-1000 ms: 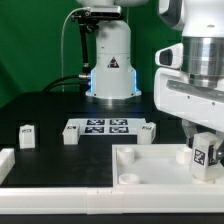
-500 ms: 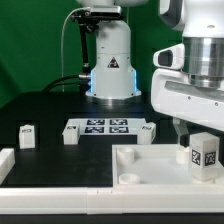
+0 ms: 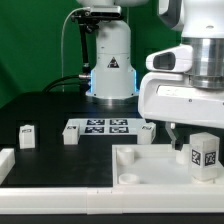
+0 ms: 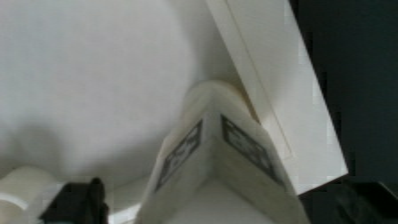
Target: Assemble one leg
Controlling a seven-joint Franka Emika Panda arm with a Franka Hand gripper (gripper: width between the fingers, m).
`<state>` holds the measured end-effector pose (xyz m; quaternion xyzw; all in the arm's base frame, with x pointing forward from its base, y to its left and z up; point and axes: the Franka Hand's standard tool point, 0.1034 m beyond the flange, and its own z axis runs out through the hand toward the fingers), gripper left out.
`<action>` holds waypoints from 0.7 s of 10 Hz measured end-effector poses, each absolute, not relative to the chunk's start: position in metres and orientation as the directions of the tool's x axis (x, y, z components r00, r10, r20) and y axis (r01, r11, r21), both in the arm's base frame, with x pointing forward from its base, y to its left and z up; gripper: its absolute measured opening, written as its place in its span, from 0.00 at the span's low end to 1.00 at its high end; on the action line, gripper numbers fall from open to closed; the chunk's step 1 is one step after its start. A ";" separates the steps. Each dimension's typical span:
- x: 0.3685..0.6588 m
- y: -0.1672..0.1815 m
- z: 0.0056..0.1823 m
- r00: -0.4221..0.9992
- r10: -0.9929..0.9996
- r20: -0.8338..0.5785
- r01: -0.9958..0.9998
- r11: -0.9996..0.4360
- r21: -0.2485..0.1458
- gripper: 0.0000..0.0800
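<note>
One leg point(image 3: 205, 155), a small white block with a black-and-white tag, stands upright in the corner of the large white tray-like part point(image 3: 150, 162) on the exterior view's right. My gripper point(image 3: 193, 131) hangs just above it, open, its fingers apart from the block. In the wrist view the leg point(image 4: 222, 150) sits against the tray's rim point(image 4: 267, 70), and one dark finger point(image 4: 75, 200) stands off to its side. Three more legs point(image 3: 27, 135) point(image 3: 71, 135) point(image 3: 149, 131) lie on the black table.
The marker board point(image 3: 100, 126) lies between the loose legs. A round white stub point(image 3: 127, 179) rises at the tray's front corner. Another white part point(image 3: 5, 163) sits at the exterior view's left edge. The arm's base point(image 3: 110, 65) stands behind.
The jaws have opened and let go of the leg. The hand has not lifted, and the leg stays upright in the tray's corner.
</note>
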<state>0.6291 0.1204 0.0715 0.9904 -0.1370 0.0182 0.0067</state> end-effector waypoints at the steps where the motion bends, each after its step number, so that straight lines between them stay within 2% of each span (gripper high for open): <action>1: 0.629 0.121 0.072 0.987 -0.156 0.036 -0.157 -0.988 0.013 0.81; 5: 0.630 0.116 0.073 0.957 0.291 0.023 0.289 -0.956 0.047 0.81; 6: 0.630 0.115 0.072 0.956 0.294 0.024 0.292 -0.955 0.048 0.70; 7: 0.630 0.115 0.072 0.956 0.292 0.023 0.290 -0.956 0.048 0.70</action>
